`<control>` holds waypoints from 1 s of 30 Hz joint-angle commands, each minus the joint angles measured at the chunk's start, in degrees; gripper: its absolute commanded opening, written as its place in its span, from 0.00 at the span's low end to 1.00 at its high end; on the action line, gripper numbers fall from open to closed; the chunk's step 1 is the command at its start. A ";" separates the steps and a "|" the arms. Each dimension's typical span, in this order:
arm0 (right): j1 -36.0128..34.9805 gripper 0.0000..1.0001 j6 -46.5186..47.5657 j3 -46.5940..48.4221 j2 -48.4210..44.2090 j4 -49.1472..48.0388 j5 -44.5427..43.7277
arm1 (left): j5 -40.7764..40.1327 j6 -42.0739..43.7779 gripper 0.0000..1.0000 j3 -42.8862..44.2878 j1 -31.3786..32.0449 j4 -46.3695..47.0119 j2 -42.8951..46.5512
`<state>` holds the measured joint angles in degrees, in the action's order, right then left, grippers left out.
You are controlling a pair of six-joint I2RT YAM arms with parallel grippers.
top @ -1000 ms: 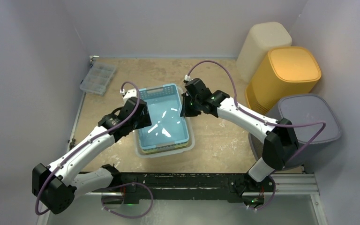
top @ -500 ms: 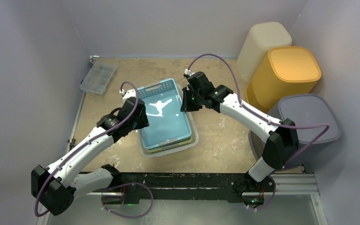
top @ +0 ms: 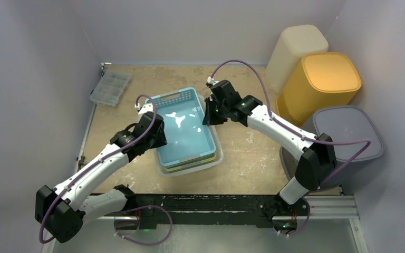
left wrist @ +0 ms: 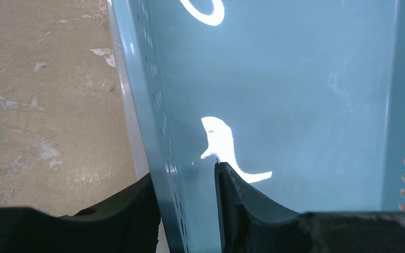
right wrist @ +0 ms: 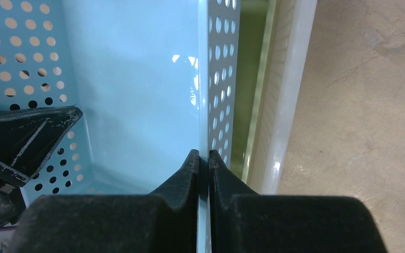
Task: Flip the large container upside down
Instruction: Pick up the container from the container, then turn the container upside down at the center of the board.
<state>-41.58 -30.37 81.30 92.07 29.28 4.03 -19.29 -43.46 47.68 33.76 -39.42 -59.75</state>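
1. When looked at from overhead, shows the large blue perforated container (top: pixel 175 97) at the middle of the sandy table (top: pixel 242 153), open side up and not yet turned over, long axis running from 11 to 5 o'clock. Sits nested in a yellow-green container (top: pixel 190 164) and a clear tub (top: pixel 196 170), both peeking out at its 5 o'clock end. Puts the left gripper (top: pixel 160 137) on its 9 o'clock wall and the right gripper (top: pixel 209 119) on its 2 o'clock wall. Places a cream bin (top: pixel 298 47), a yellow bin (top: pixel 327 79) and a grey bin (top: pixel 343 137) from 1 to 3 o'clock of the table, and a clear compartment box (top: pixel 109 87) at 10 o'clock.
2. Seen from the left wrist, finds the left gripper (left wrist: pixel 184 171) straddling the blue container's (left wrist: pixel 295 79) long wall: one finger outside at 7 o'clock, the other inside at 6 o'clock. Has the jaws partly closed but not yet clamped on the wall. Leaves bare table (left wrist: pixel 42 79) at 9 o'clock.
3. Seen from the right wrist, finds the right gripper (right wrist: pixel 204 158) pinched almost fully together on the thin perforated wall of the blue container (right wrist: pixel 132 79) at 6 o'clock. Shows the yellow-green container (right wrist: pixel 250 79), then the clear tub (right wrist: pixel 290 79), just beside that wall toward 3 o'clock, with table (right wrist: pixel 369 105) beyond.
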 commanded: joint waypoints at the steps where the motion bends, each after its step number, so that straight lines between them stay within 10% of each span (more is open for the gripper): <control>1: 0.05 0.05 -0.34 1.17 -1.48 -1.80 0.57 | 0.02 -0.62 0.39 1.17 -0.16 1.70 1.31; 12: 0.05 0.06 -0.65 2.14 0.17 -0.13 -0.78 | -0.32 -0.48 0.41 3.66 -0.10 0.09 1.50; 24: 0.10 0.16 -2.16 2.46 -0.59 -0.91 -1.13 | -0.57 -0.46 0.00 3.78 -0.13 -0.31 1.89; 30: 0.03 0.28 -4.28 1.83 -2.90 -2.20 0.17 | -0.31 -2.46 0.00 2.87 -0.11 0.44 2.25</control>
<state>-41.56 -32.42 81.32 92.60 29.87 2.66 -20.38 -44.45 49.17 33.65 -40.60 -59.07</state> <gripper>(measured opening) 0.229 0.041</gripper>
